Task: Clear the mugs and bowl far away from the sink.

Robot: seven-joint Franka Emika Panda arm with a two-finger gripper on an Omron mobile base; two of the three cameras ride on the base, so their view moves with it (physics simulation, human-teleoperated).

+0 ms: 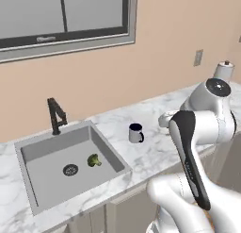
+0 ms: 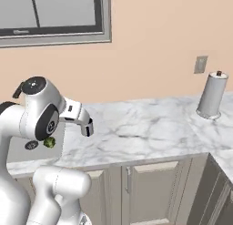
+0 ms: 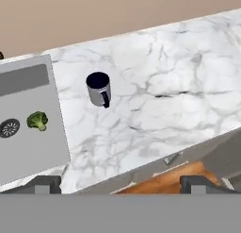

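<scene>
A small glossy grey-white mug (image 1: 136, 133) with a dark inside stood upright on the white marble counter (image 1: 155, 152), just beside the right rim of the grey rectangular recessed sink (image 1: 52, 180), at about three o'clock from the basin in the left base view. Its dark handle pointed toward the front edge of the counter. In the hand view the mug (image 3: 99, 89) sat at roughly eleven o'clock from the picture's centre, apart from the two dark fingertips at the bottom edge.

Inside the sink lay a small green broccoli floret (image 1: 94, 160), just at three o'clock from the round drain (image 1: 70, 170). A dark angular faucet (image 1: 55, 115) rose at twelve o'clock of the basin, against the peach wall.

The white arm's two-finger gripper (image 2: 85, 126) hung above the counter with nothing between its fingers; its jaws stood wide apart and released, well clear of the mug.

Far along the counter, at two o'clock in the right base view, a grey paper-towel roll on an upright stand (image 2: 211, 96) stood below a wall outlet (image 2: 200, 64).
</scene>
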